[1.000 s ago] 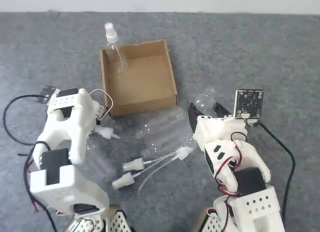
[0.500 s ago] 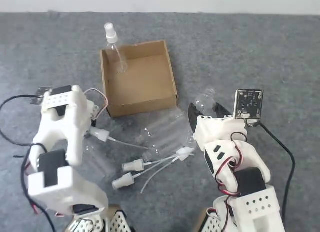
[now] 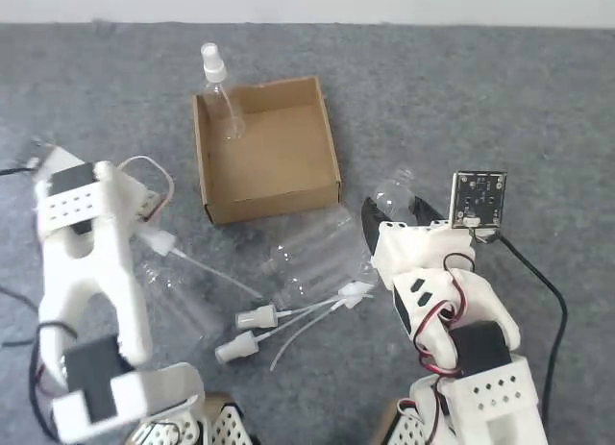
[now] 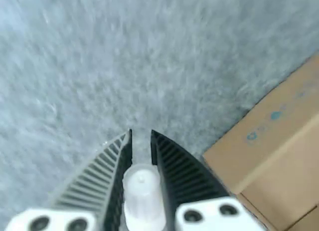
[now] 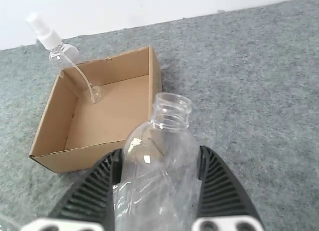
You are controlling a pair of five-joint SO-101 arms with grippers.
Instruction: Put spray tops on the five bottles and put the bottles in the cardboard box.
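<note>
We see one capped bottle (image 3: 219,91) leaning in the far left corner of the cardboard box (image 3: 332,147), its spray head poking above the rim. In front of the box, clear uncapped bottles (image 3: 309,253) lie on the grey desk (image 3: 500,99). Three loose spray tops (image 3: 257,317) lie just nearer the arms, their thin tubes trailing. The right arm's jaws are closed round an open-necked bottle (image 5: 159,141), held tilted near the box's right front corner. The left arm's jaws are pinched tight on a spray top (image 4: 142,191), off to the left of the box's front. Its tube slants towards the lying bottles.
</note>
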